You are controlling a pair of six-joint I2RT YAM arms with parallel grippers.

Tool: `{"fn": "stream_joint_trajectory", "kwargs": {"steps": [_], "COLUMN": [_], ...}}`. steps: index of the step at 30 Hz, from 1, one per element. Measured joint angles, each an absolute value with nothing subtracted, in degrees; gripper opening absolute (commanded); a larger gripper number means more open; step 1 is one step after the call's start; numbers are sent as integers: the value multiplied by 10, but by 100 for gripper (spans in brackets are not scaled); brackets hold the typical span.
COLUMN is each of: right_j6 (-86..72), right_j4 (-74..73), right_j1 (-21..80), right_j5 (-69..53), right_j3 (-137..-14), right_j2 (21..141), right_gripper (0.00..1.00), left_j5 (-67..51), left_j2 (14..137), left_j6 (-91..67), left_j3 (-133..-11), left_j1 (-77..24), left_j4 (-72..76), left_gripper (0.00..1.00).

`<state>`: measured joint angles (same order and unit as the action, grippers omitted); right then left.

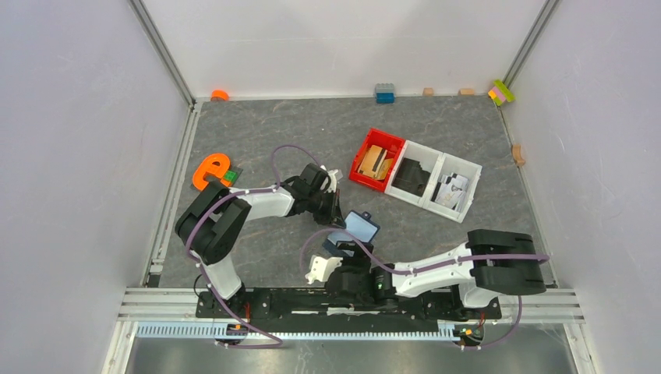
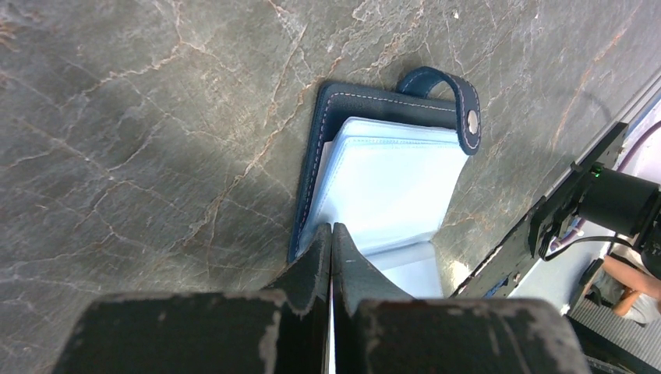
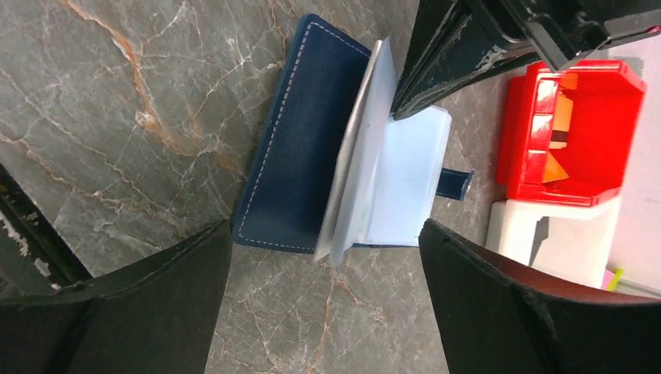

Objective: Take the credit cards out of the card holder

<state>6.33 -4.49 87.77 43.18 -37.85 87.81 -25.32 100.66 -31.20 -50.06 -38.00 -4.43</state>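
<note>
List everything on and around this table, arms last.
card holder: one, navy, pale blue inside, open mid-table
red tray: one, red, behind it, wooden pieces inside
white trays: two, white, joined right of the red tray
letter e: one, orange, left side
green block: one, green, beside the letter
orange piece: one, orange, back left
blue brick: one, blue, back wall
tan blocks: three, tan, back and right walls
striped brick: one, pink-green-yellow, back right corner
credit cards: none visible
left gripper: one, black, shut on the card holder's pale page
right gripper: one, black, open, straddling the card holder
</note>
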Motion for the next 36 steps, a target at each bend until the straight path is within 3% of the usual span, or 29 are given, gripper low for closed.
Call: {"fn": "stream_joint_trajectory", "kwargs": {"steps": [3, 11, 21, 36], "right_j6": [63, 56, 31, -18], "right_j4": [-53, -70, -69, -41], "right_j1": [882, 882, 871, 751], "right_j5": [453, 500, 573, 508], "right_j3": [-392, -393, -367, -348], "right_j2": [896, 916, 849, 795], "right_gripper": [91, 70, 69, 63], "left_j5": [-252, -251, -251, -251], "left_j2": [1007, 1007, 1008, 1009], "left_j6": [-312, -312, -312, -312], "left_j3": [-501, -502, -504, -506], "left_j1": [-380, -380, -380, -380], "left_j4": [-44, -44, -45, -49], "left_gripper": [2, 2, 2, 4]}}
